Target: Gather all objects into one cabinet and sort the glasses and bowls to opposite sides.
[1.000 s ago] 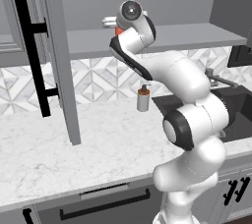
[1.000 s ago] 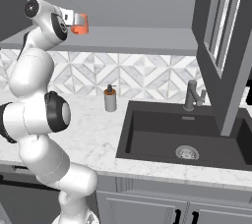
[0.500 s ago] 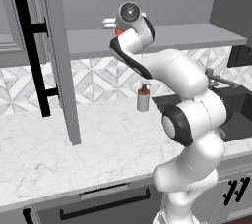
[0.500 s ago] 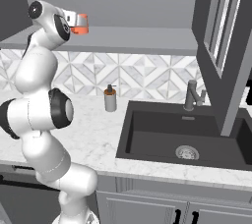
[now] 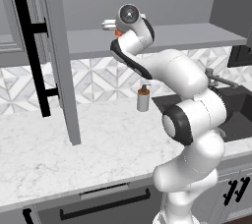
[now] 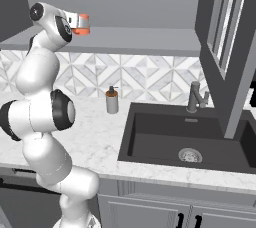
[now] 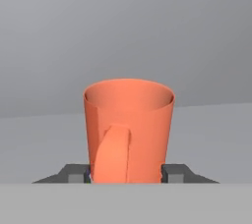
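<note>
The hand (image 6: pixel 81 24) is up at shelf height with its two fingers clamped on an orange cup (image 7: pixel 128 129), one on each side near the base. The cup looks upright and sits just over the flat grey shelf (image 6: pixel 150 39) of the open cabinet; can't tell if it's still touching. The cabinet door (image 5: pixel 59 56) with the black bar handle (image 5: pixel 30 46) hangs open to the left. My guess: this cup is only now being gripped, to be picked up. The other cups and the bowl are still to be checked. A soap bottle (image 6: pixel 112 101) sits on the table (image 5: pixel 98 144).
</note>
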Controlling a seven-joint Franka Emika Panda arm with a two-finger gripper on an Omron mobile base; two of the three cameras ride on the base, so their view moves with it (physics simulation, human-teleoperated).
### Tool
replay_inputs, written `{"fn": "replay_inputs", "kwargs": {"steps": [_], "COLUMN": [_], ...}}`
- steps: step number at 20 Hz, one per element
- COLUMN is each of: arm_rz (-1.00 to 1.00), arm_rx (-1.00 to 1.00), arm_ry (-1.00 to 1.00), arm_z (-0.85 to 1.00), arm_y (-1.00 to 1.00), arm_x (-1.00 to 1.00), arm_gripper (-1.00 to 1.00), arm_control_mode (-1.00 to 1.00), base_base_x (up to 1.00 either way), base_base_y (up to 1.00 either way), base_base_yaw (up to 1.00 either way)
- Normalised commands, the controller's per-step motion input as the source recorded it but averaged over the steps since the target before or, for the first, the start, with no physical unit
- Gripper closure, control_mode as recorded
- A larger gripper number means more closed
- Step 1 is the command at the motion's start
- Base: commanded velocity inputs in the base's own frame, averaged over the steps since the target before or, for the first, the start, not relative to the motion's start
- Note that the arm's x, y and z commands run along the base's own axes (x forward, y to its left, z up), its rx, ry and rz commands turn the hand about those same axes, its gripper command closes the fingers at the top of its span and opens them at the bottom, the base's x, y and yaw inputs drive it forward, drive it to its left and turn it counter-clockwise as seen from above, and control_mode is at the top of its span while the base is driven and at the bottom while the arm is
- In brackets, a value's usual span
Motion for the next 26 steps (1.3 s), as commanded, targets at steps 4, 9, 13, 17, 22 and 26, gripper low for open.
{"fn": "replay_inputs", "kwargs": {"steps": [4,9,13,17,22,26], "arm_rz": [-0.05,-0.05,-0.01,0.00,0.00,0.00], "arm_rx": [0.00,0.00,0.00,0.00,0.00,0.00], "arm_ry": [-0.03,-0.01,0.00,0.00,0.00,0.00], "arm_z": [0.00,0.00,0.05,0.01,0.00,0.01], "arm_y": [0.00,0.00,0.00,0.00,0.01,0.00], "arm_x": [0.04,0.04,0.00,-0.02,-0.17,-0.33], "arm_gripper": [1.00,1.00,1.00,1.00,1.00,1.00], "arm_control_mode": [-1.00,-1.00,-1.00,-1.00,-1.00,-1.00], "base_base_x": [0.00,0.00,0.00,0.00,0.00,0.00], "base_base_y": [0.00,0.00,0.00,0.00,0.00,0.00], "base_base_yaw": [0.00,0.00,0.00,0.00,0.00,0.00]}}
